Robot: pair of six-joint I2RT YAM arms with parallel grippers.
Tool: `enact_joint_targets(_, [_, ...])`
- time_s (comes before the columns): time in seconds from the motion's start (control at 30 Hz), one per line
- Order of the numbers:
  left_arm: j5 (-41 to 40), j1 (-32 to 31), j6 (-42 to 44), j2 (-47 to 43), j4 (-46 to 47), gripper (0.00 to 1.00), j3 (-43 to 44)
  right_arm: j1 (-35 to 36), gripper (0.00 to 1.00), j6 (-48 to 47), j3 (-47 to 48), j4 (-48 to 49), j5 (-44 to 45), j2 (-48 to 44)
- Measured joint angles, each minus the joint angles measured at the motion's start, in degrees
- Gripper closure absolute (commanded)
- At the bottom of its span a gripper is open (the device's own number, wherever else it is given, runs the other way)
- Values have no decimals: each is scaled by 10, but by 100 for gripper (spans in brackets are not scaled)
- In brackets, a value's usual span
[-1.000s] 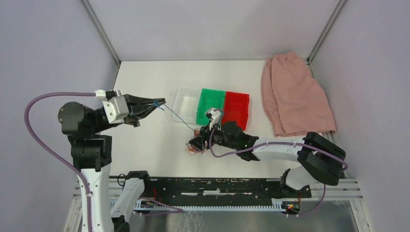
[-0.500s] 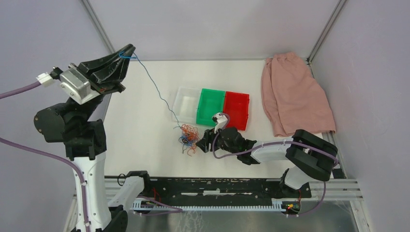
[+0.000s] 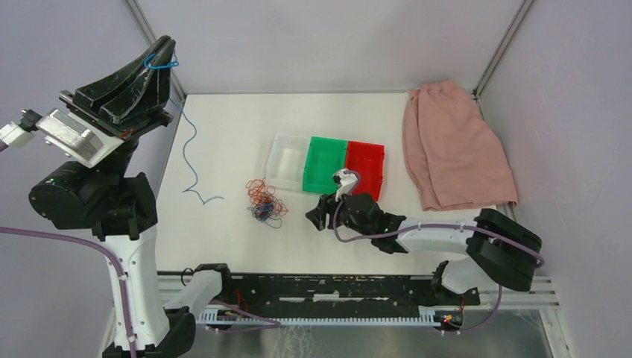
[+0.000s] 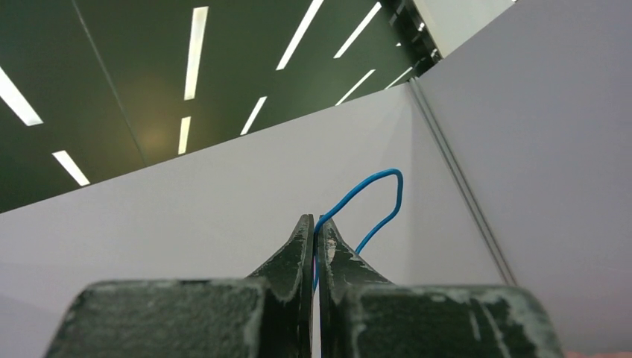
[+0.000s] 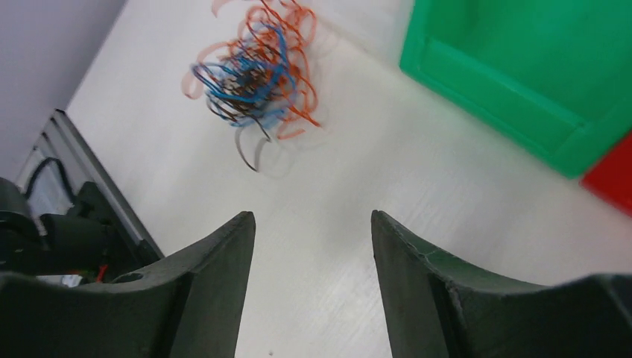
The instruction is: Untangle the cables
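My left gripper [image 3: 165,46] is raised high at the left, pointing up, and is shut on one end of a blue cable [image 3: 191,153]. The cable hangs down from it, and its lower end lies on the table, apart from the clump. In the left wrist view the gripper [image 4: 314,221] pinches the blue cable [image 4: 371,183], which loops above the tips. A clump of orange-red, blue and dark cables [image 3: 264,201] lies on the table left of my right gripper [image 3: 313,218]. The right gripper [image 5: 313,218] is open and empty, with the clump [image 5: 253,71] ahead of it.
Three joined bins stand mid-table: clear [image 3: 286,157], green [image 3: 325,162] and red [image 3: 365,168]. A pink cloth [image 3: 453,145] lies at the back right. Grey walls enclose the white table. The green bin's corner [image 5: 522,67] shows in the right wrist view.
My left gripper rose higher and pulled the blue cable free of the clump. The clump slid left. My right gripper let go of the clump and opened.
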Motion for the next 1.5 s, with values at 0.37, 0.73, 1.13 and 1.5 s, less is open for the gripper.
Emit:
enact_joint_targets(0.37, [107,0,-52,-67,4,95,-154,3,26,-104,192,-144,-13,-138])
enact_joint_targets(0.73, [127,-10,-52,-40,-35,97,-307,-25,27,-112,228,-265,17,-116])
enact_joint_targets(1.13, [91,-95,-10,83,-66,97,-305,-92,28,-91,228,-364,75,-120])
enact_joint_targets(1.5, [69,-120,92,199,-90,97,-295,-109,28,-96,207,-419,109,-203])
